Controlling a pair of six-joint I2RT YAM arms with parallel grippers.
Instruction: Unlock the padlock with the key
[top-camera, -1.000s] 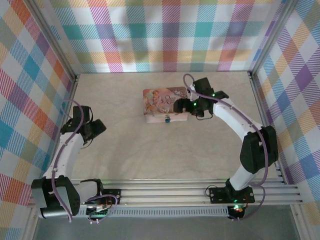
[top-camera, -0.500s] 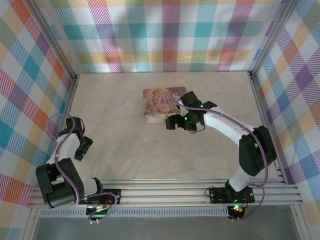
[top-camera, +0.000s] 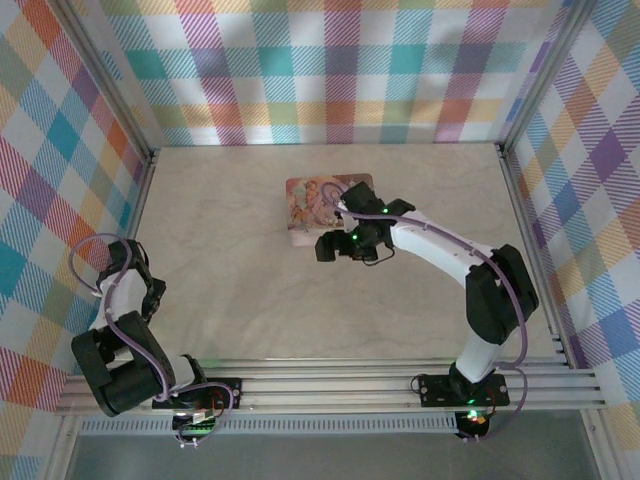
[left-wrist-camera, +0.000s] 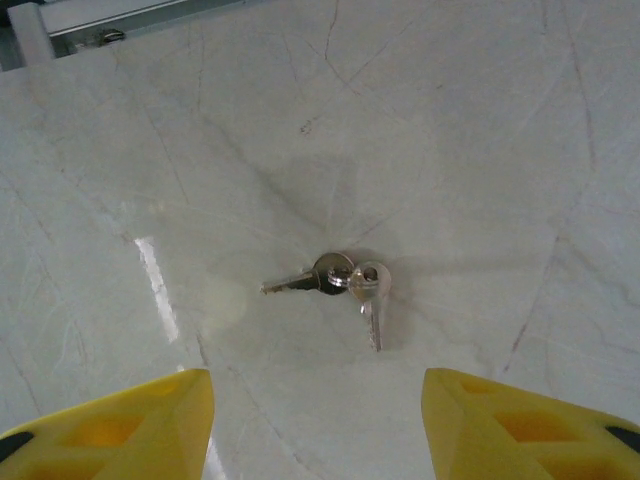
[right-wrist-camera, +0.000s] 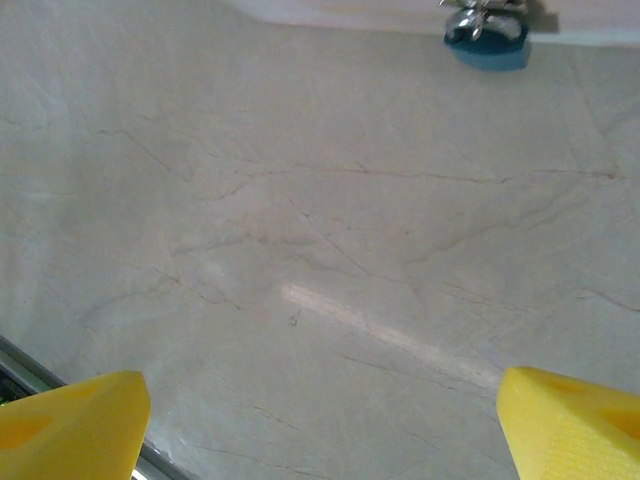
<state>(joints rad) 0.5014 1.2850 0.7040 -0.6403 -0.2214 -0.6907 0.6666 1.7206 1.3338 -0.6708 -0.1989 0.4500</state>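
Note:
Two small silver keys joined on a ring lie flat on the marble table. My left gripper hovers just short of them, open, its yellow fingers on either side with nothing between. The padlock, a tiny blue body with a silvery metal part, lies against the front edge of the pink tin. My right gripper is open wide over bare table, well short of the padlock. From above, the right gripper sits at the tin's front edge and the left gripper is at the near left.
The pink illustrated tin stands mid-table. Checked walls enclose the table on three sides, and the left wall is close to my left arm. A metal rail runs along the near edge.
My left arm has pulled back and down toward the near-left corner. My right gripper has slid left along the tin's front, from its right end to about its middle.

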